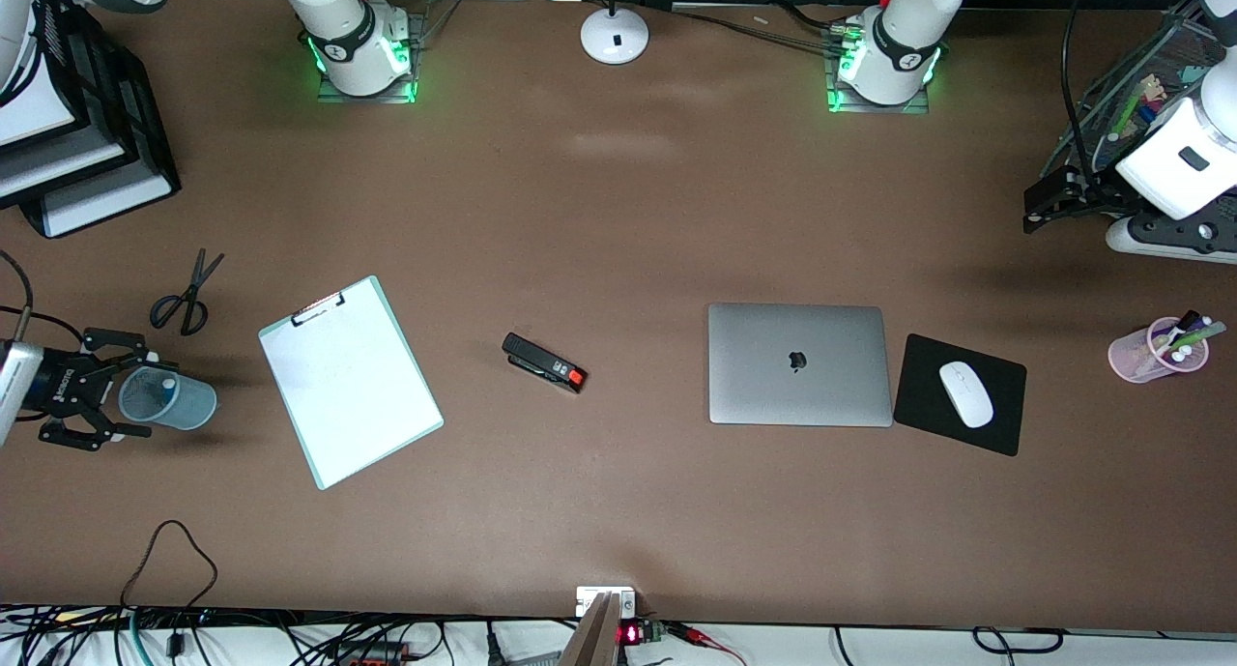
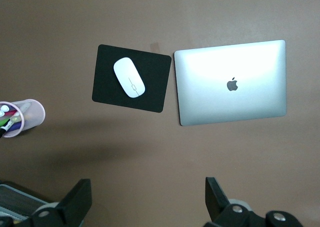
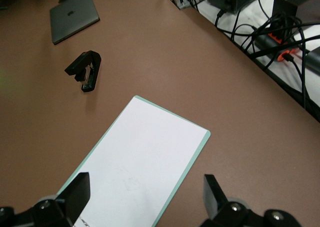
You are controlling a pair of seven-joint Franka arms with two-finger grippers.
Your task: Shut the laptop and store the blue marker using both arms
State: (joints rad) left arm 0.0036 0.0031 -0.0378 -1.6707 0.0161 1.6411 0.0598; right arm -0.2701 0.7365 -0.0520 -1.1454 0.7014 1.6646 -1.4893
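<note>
Laptop (image 1: 799,363) shut flat on the table (image 1: 618,212), lid up with the dark logo showing, toward the left arm's end. Well apart from the left gripper (image 1: 1049,202), which hangs up in the air by the wire tray (image 1: 1126,86) at that end, fingers (image 2: 77,202) spread wide and holding nothing. Just beside the laptop, a black mouse pad (image 1: 1000,410) bearing a white mouse (image 1: 966,393).

Blue marker (image 1: 168,384) standing in the blue mesh cup (image 1: 179,402) at the right arm's end, only its pale tip visible above the rim. Right gripper (image 1: 92,395) in the air well above that cup, fingers (image 3: 75,194) wide apart and gripping nothing; not touching the cup.

Pink cup (image 1: 1150,352) near the left arm's end, filled with several pens. Wire tray holding long coloured markers. Black stacked trays (image 1: 87,154) with white sheets at the right arm's end.

Scissors near the blue cup. Between that cup and laptop: a clipboard (image 1: 350,381) with white paper, a black stapler (image 1: 544,362).
</note>
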